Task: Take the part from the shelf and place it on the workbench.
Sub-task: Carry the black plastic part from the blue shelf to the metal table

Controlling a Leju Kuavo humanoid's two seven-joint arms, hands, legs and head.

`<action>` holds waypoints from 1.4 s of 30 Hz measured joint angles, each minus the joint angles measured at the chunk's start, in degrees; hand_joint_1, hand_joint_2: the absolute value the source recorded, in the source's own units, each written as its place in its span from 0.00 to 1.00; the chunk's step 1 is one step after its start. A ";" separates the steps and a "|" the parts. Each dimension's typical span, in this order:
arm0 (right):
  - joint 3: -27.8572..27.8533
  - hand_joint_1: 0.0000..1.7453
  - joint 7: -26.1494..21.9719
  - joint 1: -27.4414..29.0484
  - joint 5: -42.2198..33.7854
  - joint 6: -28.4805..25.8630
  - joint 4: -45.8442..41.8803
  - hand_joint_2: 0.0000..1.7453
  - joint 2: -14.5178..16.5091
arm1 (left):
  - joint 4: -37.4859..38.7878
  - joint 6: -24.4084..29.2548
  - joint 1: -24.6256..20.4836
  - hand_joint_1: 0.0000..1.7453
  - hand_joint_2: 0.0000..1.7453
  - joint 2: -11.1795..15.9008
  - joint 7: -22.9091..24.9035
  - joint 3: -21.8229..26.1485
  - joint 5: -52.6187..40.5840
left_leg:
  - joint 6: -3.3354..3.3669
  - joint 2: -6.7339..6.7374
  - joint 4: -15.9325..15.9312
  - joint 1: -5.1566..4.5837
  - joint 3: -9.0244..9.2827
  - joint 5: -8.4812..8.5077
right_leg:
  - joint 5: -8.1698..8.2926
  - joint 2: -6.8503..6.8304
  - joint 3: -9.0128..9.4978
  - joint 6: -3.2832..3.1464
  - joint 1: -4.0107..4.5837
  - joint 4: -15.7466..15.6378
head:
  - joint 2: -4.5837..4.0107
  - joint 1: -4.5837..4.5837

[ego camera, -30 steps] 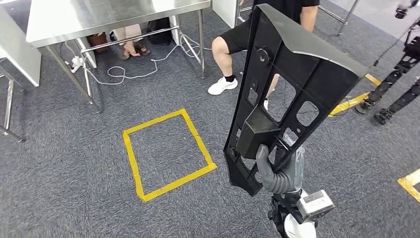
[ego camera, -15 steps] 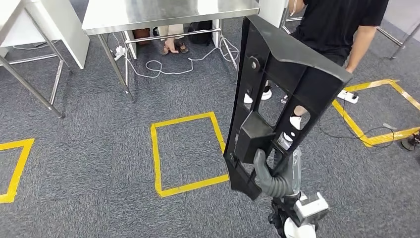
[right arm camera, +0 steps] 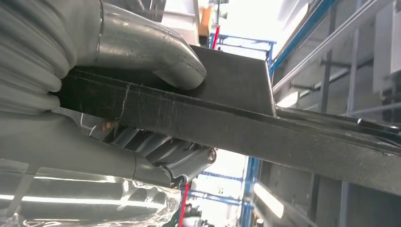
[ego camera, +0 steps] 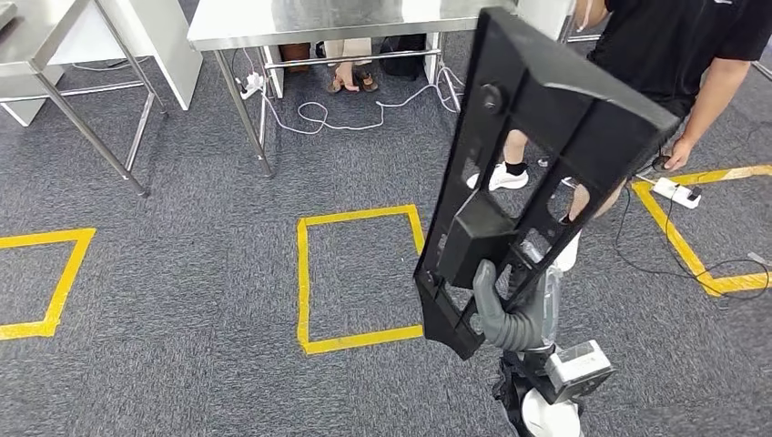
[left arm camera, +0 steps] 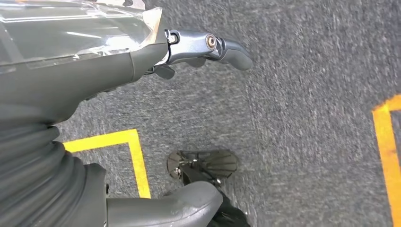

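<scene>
One broad stretch of grey carpet floor (ego camera: 164, 300) lies under us, marked with a yellow tape square (ego camera: 360, 278) straight ahead, part of another tape outline (ego camera: 45, 278) off to our left and a third (ego camera: 701, 246) to our right. Beyond the middle square stands a steel table (ego camera: 300, 18) on thin legs, with a loose white cable (ego camera: 364, 105) coiled on the carpet beneath it, and a second steel table (ego camera: 36, 27) shows at the far left. We carry the part (ego camera: 537, 155), a long black plastic panel with cut-out holes and a boxy lump low on its face, held upright and leaning a little away from us, well above the floor and in front of our right side. A person in a black shirt (ego camera: 678, 45) sits close behind it, legs and white shoes visible through the panel's openings. Our right hand (ego camera: 510, 314) grips the panel's lower end: the thumb (right arm camera: 156, 56) presses on one face and the fingers (right arm camera: 156, 146) are curled against the other, so the edge is clamped between them. Our left hand (left arm camera: 142, 94) hangs over the carpet with nothing in it, its fingers (left arm camera: 213, 47) loosely bent and apart from the thumb (left arm camera: 175, 205).
</scene>
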 joint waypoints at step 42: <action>0.17 1.00 1.93 -0.23 2.50 -1.06 0.56 1.00 1.61 | 0.00 -2.97 0.44 0.00 1.00 -1.06 -0.17 0.98 0.50 | 1.34 -1.43 -2.80 0.19 4.46 -1.79 | -1.68 1.97 -9.41 2.59 -0.52 12.68 | 0.00 0.83</action>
